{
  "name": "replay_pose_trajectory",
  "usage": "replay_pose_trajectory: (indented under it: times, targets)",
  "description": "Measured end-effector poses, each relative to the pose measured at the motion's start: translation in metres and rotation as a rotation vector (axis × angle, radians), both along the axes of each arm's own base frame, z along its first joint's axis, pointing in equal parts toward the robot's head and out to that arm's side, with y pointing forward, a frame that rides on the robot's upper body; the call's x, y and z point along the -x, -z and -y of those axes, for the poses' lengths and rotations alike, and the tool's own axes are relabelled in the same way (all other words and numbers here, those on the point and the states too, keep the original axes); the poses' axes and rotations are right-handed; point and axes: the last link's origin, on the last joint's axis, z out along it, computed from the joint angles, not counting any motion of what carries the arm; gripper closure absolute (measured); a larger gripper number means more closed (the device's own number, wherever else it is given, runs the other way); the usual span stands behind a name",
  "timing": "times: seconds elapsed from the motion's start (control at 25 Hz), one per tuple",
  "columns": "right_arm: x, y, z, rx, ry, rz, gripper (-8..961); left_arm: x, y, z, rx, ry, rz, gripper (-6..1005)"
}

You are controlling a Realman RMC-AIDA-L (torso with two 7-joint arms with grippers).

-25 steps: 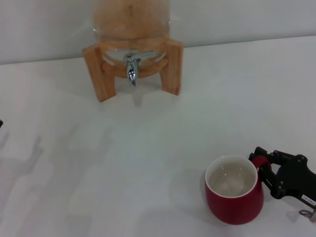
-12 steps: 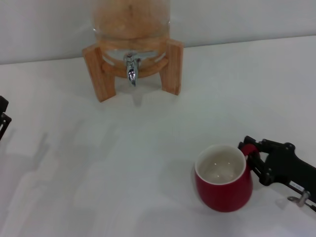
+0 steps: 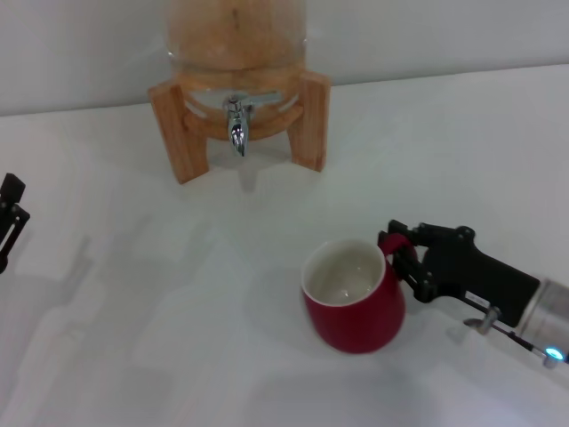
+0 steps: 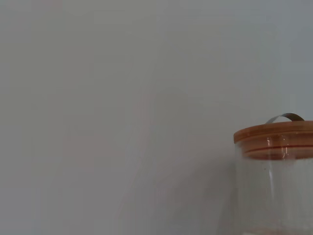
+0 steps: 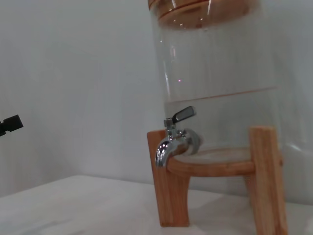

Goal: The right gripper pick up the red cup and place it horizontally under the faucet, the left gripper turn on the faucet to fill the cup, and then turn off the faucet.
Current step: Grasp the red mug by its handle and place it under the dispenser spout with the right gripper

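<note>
In the head view the red cup (image 3: 354,298) is tilted to the left with its off-white inside showing, right of centre on the white table. My right gripper (image 3: 397,253) is shut on the red cup's handle at its right side. The chrome faucet (image 3: 236,124) hangs at the front of the clear dispenser (image 3: 238,40) on its wooden stand (image 3: 182,133), far behind and left of the cup. The faucet (image 5: 175,134) also shows in the right wrist view. Only the tip of my left gripper (image 3: 9,218) shows at the far left edge.
The dispenser's wooden lid (image 4: 274,139) shows in the left wrist view against a plain wall. The white table (image 3: 178,311) stretches between the cup and the stand. A black tip of the left gripper (image 5: 11,124) shows far off in the right wrist view.
My right gripper has moved the red cup left and farther from me, toward the dispenser. The left gripper's tip has come further into view at the left edge.
</note>
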Motion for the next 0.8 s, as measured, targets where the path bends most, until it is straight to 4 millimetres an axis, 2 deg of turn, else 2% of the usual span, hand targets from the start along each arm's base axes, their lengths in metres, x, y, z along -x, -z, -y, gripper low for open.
replay_pose_trajectory:
  times: [0.52,0.8]
  targets:
    - [0.029,0.009,-0.042,0.051,-0.013,0.007,797,-0.001,0.0,0.0,0.018,0.007,0.017,163]
    - [0.039,0.013,-0.056,0.063,-0.012,0.023,797,-0.002,0.002,-0.001,0.032,0.015,0.018,163]
